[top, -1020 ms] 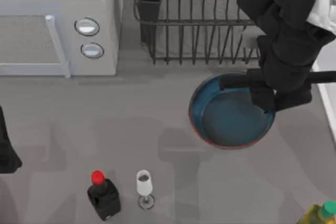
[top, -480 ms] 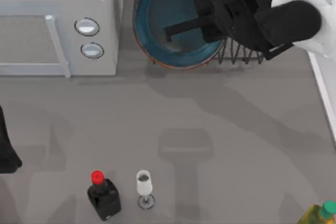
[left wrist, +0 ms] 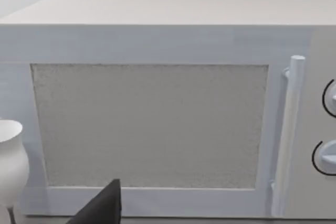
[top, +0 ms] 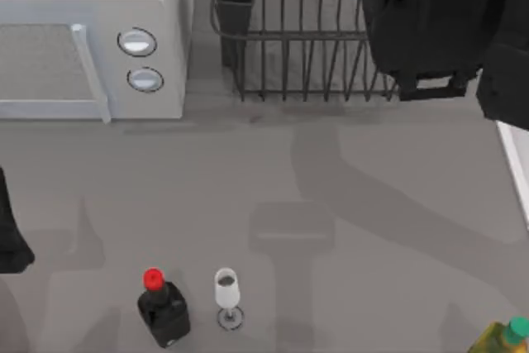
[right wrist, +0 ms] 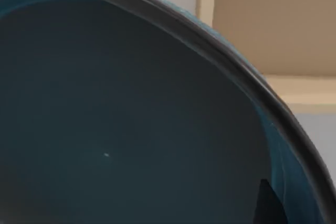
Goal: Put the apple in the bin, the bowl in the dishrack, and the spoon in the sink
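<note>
grey tabletop (top: 248, 196) stretches under the overhead camera, with a white microwave (top: 91, 39) at its back left and the dark wire dishrack (top: 289, 47) beside it. the right arm (top: 430, 22) looms over the rack's right half, covering what lies beneath. from its wrist camera the bowl (right wrist: 115, 119) sits very close, teal inside with a dark rim; whether the fingers grip it i cannot tell. the left arm (top: 10, 237) rests at the table's left edge, facing the microwave door (left wrist: 149, 124). near the front stand a red-capped black bottle (top: 161, 307) and a wine glass (top: 226, 293).
</note>
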You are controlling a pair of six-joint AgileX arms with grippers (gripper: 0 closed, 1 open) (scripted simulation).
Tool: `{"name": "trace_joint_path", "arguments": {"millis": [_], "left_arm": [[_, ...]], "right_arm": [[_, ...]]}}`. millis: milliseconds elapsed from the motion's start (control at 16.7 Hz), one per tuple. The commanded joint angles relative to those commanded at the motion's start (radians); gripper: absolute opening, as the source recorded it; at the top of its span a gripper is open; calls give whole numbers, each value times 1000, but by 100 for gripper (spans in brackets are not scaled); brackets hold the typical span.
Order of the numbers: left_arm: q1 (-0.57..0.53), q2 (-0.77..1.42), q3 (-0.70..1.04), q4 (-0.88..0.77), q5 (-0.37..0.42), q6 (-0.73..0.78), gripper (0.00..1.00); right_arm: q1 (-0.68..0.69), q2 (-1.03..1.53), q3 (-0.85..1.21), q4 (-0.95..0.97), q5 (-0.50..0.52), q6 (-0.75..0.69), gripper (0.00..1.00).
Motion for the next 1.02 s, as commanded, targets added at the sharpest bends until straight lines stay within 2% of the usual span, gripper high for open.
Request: {"name": "trace_joint_path", "arguments": {"millis": [180, 540, 720, 1020], "left_arm": [[0, 0, 0, 0, 0, 0, 100], [0, 0, 0, 0, 0, 0, 100], [0, 0, 0, 0, 0, 0, 100], [0, 0, 0, 0, 0, 0, 100]], "right_arm": [[23, -24, -6, 47, 42, -23, 0], [12, -9, -5, 59, 32, -22, 0], [-38, 77, -10, 150, -16, -25, 0], [-189, 324, -49, 434, -162, -34, 0]]}}
